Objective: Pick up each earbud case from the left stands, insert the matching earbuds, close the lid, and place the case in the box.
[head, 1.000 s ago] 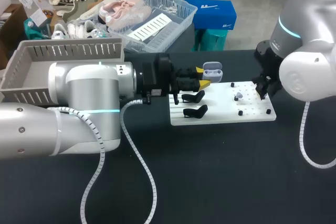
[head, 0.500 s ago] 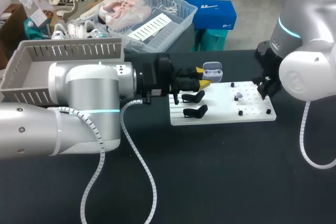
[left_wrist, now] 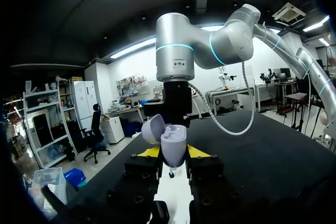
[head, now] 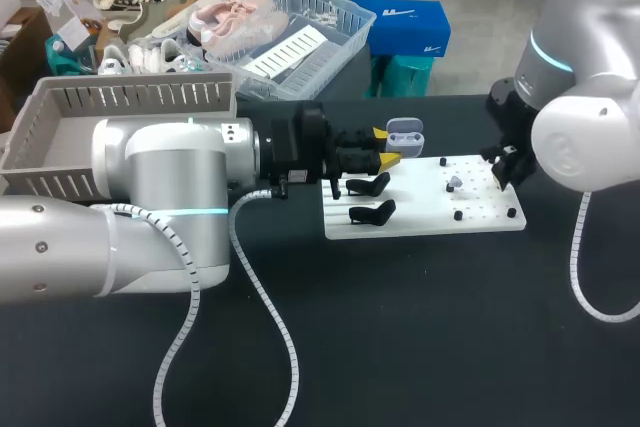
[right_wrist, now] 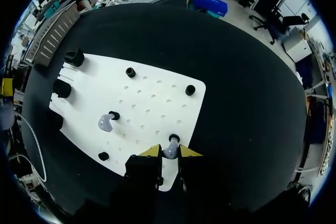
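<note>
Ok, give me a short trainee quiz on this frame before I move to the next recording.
1. True or false: the case has its lid shut.
2. Which gripper holds the case? A left, B right, C neither.
3. How many earbuds show at the board in the right wrist view?
Key: 1 false, the lid stands open. 2 A, the left gripper is shut on it. 3 two.
</note>
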You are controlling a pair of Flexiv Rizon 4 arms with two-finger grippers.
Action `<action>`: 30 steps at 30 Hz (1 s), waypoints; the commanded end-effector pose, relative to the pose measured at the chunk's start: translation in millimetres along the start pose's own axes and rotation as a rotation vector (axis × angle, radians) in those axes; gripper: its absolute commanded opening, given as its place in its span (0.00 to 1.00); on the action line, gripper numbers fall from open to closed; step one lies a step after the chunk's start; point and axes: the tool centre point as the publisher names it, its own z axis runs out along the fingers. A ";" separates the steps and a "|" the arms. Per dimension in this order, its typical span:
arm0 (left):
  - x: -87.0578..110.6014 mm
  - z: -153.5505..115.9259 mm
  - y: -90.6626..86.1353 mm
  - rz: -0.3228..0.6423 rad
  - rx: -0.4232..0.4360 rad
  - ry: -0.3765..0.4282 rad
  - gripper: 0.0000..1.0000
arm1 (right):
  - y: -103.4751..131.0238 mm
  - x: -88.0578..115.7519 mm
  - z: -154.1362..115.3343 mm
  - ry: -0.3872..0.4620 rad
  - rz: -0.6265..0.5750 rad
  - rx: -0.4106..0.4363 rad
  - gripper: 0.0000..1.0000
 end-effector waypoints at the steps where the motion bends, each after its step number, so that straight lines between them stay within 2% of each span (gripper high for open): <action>1: 0.4 0.1 -0.5 0.001 -0.004 -0.002 0.00 | 0.1 3.1 -5.7 -0.005 0.015 0.004 0.00; 14: 0.4 0.1 -0.5 0.001 -0.004 -0.002 0.00 | 14.0 10.3 -49.6 -0.097 0.010 0.006 0.00; 21: 0.4 0.1 -0.5 0.001 -0.004 -0.002 0.00 | 29.7 8.1 -74.8 -0.134 -0.073 0.008 0.00; 30: 0.4 0.1 -0.5 0.001 -0.004 -0.002 0.00 | 29.7 8.1 -74.8 -0.134 -0.073 0.008 0.00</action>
